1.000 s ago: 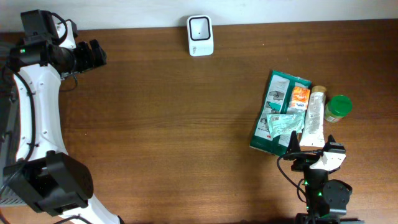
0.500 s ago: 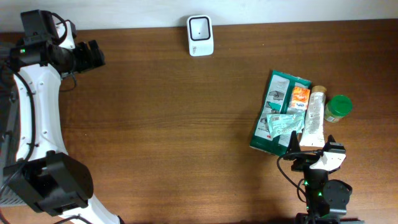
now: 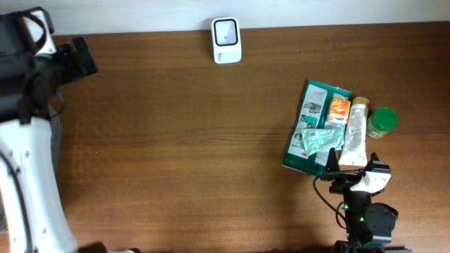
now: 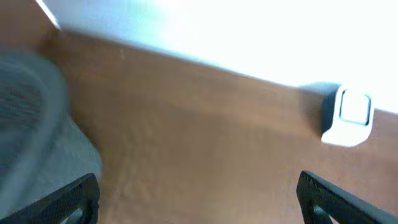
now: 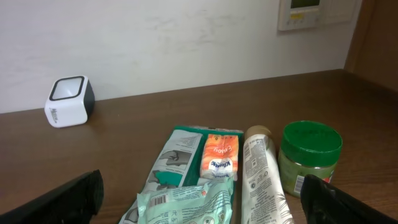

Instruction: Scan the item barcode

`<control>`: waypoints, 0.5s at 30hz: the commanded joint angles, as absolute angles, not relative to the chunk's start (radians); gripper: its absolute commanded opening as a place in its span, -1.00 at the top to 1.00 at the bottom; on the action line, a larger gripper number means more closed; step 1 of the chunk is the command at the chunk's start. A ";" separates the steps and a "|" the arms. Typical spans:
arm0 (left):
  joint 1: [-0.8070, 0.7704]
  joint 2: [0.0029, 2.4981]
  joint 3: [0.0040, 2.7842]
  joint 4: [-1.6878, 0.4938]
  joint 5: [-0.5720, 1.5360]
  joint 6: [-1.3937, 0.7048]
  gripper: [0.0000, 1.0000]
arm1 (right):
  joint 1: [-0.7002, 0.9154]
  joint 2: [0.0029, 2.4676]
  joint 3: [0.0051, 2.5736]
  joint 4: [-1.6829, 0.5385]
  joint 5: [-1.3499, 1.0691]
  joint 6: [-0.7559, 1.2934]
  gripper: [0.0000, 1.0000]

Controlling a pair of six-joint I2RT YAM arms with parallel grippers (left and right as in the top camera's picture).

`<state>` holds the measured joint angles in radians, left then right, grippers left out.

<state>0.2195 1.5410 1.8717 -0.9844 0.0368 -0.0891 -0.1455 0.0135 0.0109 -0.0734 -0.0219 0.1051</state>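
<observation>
The white barcode scanner point(image 3: 226, 40) stands at the table's back edge and also shows in both wrist views point(image 4: 352, 116) point(image 5: 69, 101). The items lie in a heap at the right: a large green packet point(image 3: 306, 116), a pale green pouch point(image 3: 322, 138) with its barcode facing up point(image 5: 165, 200), an orange tissue pack point(image 3: 339, 110), a white tube point(image 3: 356, 133) and a green-lidded jar point(image 3: 383, 122). My right gripper point(image 3: 353, 165) point(image 5: 202, 199) is open, just short of the heap's near side. Far off at the back left, my left gripper point(image 3: 76, 57) point(image 4: 199, 193) is open and holds nothing.
A blurred grey object point(image 4: 28, 130) sits on the table's left end in the left wrist view. A white wall runs behind the table, with a wall panel point(image 5: 308, 12) up at the right. Bare wood point(image 3: 183, 140) spans the space between scanner and heap.
My left arm has swung left and risen toward the overhead camera, now large and blurred. The right arm and the items have not moved.
</observation>
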 commanded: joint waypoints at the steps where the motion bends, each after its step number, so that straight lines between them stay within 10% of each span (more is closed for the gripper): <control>1: 0.216 1.395 1.681 -0.836 0.019 -0.052 -0.98 | -0.151 0.004 0.006 -0.080 -0.003 0.105 -0.97; 15: 0.216 0.684 0.603 -0.019 0.029 -0.051 -0.98 | -0.151 0.004 0.006 -0.080 -0.003 0.105 -0.97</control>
<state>0.2192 0.8112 0.7765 -0.0963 0.0257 -0.0677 -0.1455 0.0128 0.0109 -0.0742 -0.0151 0.1047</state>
